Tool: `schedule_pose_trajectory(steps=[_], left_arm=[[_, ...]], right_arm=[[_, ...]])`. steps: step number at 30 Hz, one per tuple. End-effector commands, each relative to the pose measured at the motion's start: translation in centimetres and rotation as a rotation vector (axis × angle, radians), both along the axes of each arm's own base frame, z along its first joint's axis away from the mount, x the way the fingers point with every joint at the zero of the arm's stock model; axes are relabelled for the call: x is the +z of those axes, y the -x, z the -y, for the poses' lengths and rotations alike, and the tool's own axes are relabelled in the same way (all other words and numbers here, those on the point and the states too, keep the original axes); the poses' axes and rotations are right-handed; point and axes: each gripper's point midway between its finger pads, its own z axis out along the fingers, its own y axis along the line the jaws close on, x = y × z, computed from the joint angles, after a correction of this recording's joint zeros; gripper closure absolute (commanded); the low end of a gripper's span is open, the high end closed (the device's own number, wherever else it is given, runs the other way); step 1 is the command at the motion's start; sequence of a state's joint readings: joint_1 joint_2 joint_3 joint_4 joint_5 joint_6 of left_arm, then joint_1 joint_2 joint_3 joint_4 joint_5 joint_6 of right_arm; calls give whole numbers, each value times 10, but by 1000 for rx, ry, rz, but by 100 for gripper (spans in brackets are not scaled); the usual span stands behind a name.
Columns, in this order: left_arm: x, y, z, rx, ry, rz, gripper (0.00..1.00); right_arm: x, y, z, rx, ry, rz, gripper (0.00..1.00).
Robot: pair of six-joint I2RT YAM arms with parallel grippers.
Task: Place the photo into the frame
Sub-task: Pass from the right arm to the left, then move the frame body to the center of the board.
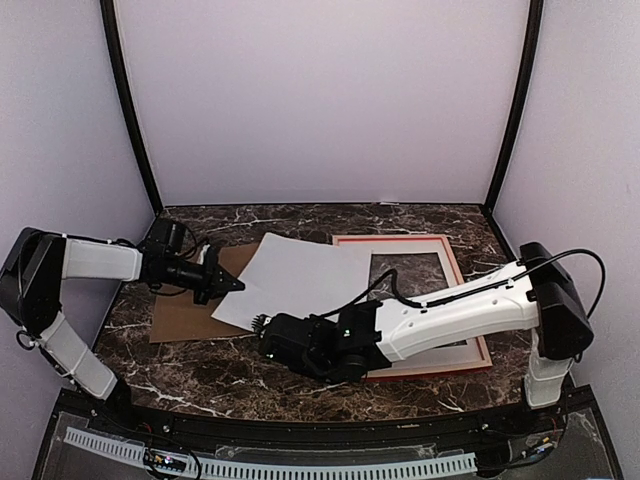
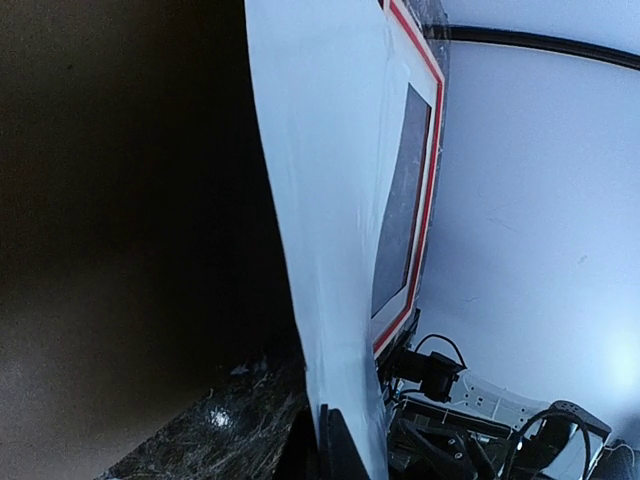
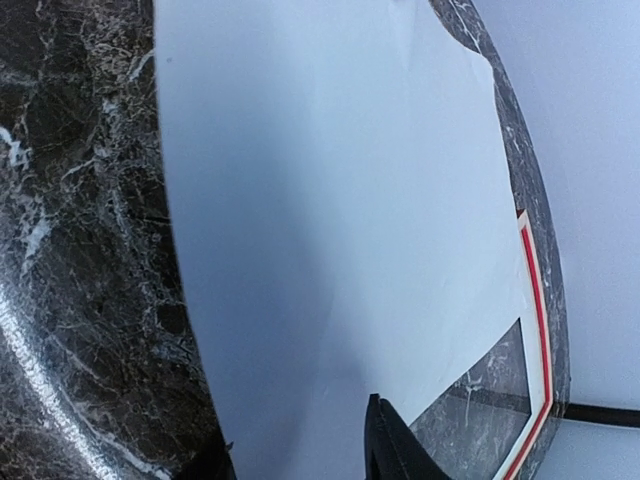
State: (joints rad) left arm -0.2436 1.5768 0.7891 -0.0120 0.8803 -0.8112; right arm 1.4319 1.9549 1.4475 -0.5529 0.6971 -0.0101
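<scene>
The photo [image 1: 305, 280] lies white back up, partly over the left of the frame [image 1: 455, 265], which lies red front up. My left gripper [image 1: 232, 286] is shut on the photo's left edge; in the left wrist view its fingers [image 2: 335, 450] pinch the sheet [image 2: 330, 200], which rises away towards the frame [image 2: 432, 160]. My right gripper [image 1: 262, 324] is at the photo's near left corner. In the right wrist view its jaws stand apart, one finger [image 3: 385, 445] over the sheet [image 3: 330, 200] and the other at the sheet's edge.
A brown cardboard backing board [image 1: 185, 315] lies on the marble table under the photo's left side and my left gripper. A white mat border [image 3: 532, 350] with a window sits inside the frame. The right arm [image 1: 450, 305] stretches across the frame's near half.
</scene>
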Motion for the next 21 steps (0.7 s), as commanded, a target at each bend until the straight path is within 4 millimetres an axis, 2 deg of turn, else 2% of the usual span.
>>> schedule_pose_trajectory(steps=[1,3,4,6,7,9,12,16,21], left_arm=[[30,-6,3,45,27,102,100],[43,-6,5,58,41,142,100],[46,-7,6,64,46,152,100],[58,-11,8,84,63,197,100],[63,-12,9,99,67,204,100],[70,-15,13,117,81,229,100],[78,-19,21,128,96,252,100],[72,-19,37,119,87,245,100],[61,-14,52,118,48,237,100]], right_arm=[[33,11,2,-20,-125,-35,59],[43,15,4,-21,-169,-65,55],[47,17,6,-26,-189,-82,49],[52,23,11,-25,-217,-121,30],[55,26,13,-27,-230,-138,24],[58,29,21,-37,-247,-166,20],[62,29,39,-84,-262,-176,19],[68,7,76,-221,-292,-184,19],[73,-48,140,-481,-341,-200,19]])
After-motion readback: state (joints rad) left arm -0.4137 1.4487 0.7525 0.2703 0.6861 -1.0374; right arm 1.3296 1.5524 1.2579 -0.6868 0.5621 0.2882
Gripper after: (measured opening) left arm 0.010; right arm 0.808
